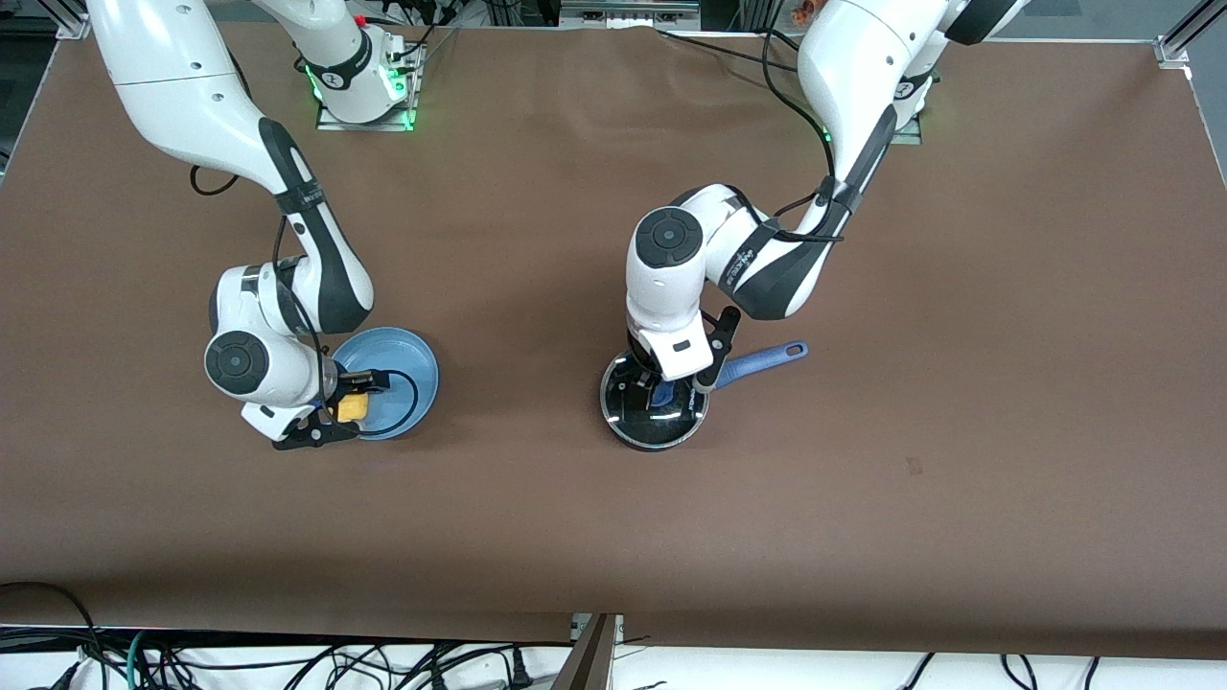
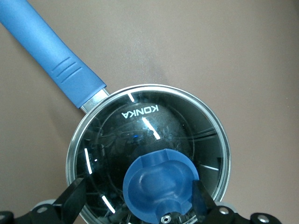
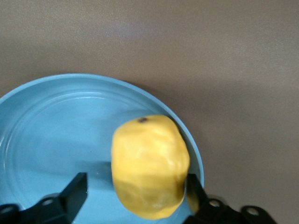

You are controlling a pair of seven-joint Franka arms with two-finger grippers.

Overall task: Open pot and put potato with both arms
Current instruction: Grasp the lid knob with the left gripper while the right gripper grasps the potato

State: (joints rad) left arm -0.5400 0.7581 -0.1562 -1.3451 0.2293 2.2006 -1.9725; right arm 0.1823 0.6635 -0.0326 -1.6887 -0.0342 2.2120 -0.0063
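Observation:
The black pot (image 1: pixel 655 426) stands mid-table with its blue handle (image 1: pixel 762 362) pointing toward the left arm's end. Its glass lid (image 2: pixel 140 126) is on, with the blue knob (image 2: pixel 161 184) on top. My left gripper (image 1: pixel 661 386) is low over the lid and open, its fingers (image 2: pixel 74 198) either side of the knob; neither touches it yet. The yellow potato (image 1: pixel 353 409) lies on the blue plate (image 1: pixel 412 350) near its rim. My right gripper (image 1: pixel 351 407) is open around the potato (image 3: pixel 149 165), with one finger (image 3: pixel 77 191) well clear of it.
The blue plate (image 3: pixel 56 121) sits toward the right arm's end of the brown table (image 1: pixel 863 498). The pot and the plate are about a pot's width and a half apart.

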